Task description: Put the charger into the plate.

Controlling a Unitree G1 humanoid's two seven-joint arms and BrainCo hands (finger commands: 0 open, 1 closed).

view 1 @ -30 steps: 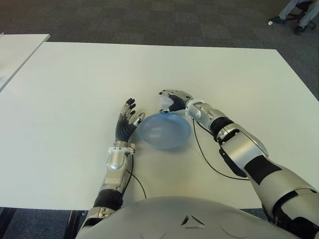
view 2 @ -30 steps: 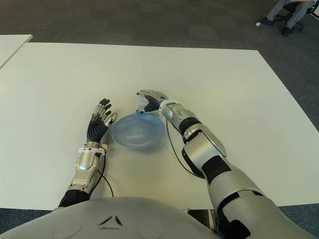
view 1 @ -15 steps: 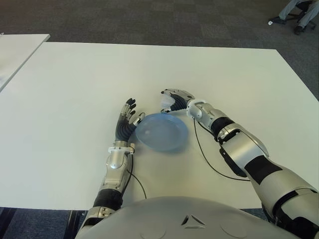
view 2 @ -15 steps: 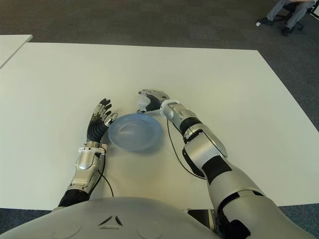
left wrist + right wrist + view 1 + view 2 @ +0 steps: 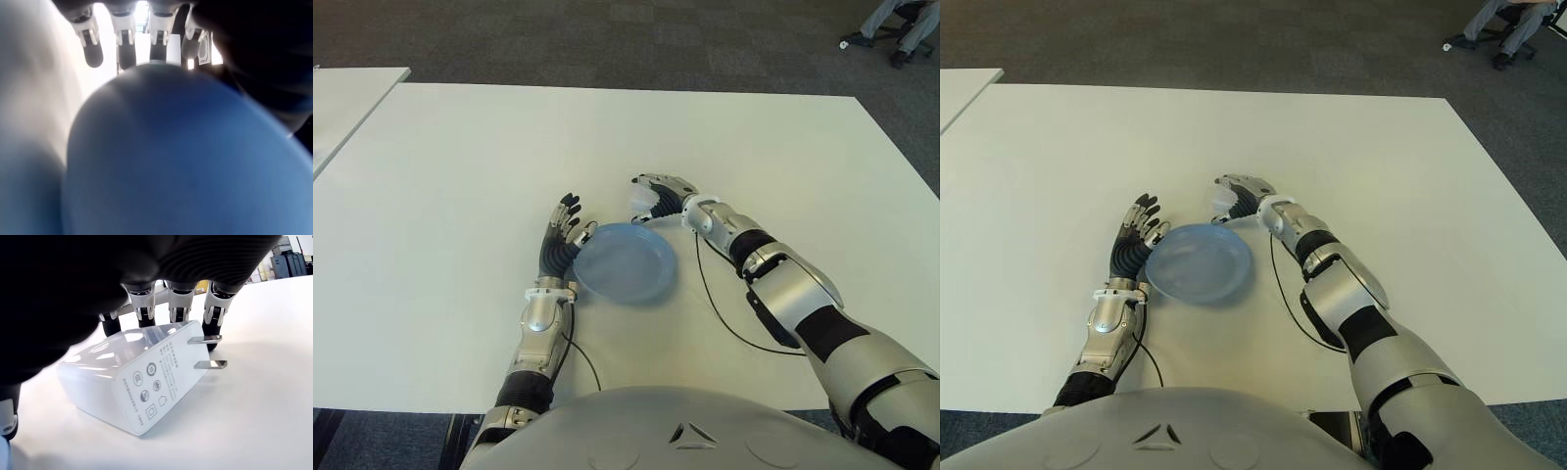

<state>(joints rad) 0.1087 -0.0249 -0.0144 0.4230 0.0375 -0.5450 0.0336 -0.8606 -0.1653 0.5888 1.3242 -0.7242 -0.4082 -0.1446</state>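
Note:
A white charger [image 5: 142, 377] lies on its side on the white table [image 5: 460, 166], its two metal prongs [image 5: 208, 352] pointing away from the body. My right hand [image 5: 658, 196] is cupped over it, fingers [image 5: 177, 308] curled down against its far side. The charger [image 5: 639, 206] sits just beyond the far rim of the blue plate [image 5: 625, 262]. My left hand [image 5: 563, 233] shows at the plate's left edge with straight fingers [image 5: 127, 46]. The plate [image 5: 186, 156] overlaps its palm.
A thin black cable [image 5: 724, 313] runs along my right forearm over the table. A second white table [image 5: 342, 98] stands at the far left. Someone's legs and a chair [image 5: 901, 24] show on the carpet at the far right.
The blue plate has slid left and nearer, onto my left hand's palm. My right hand stays cupped over the charger in almost the same spot.

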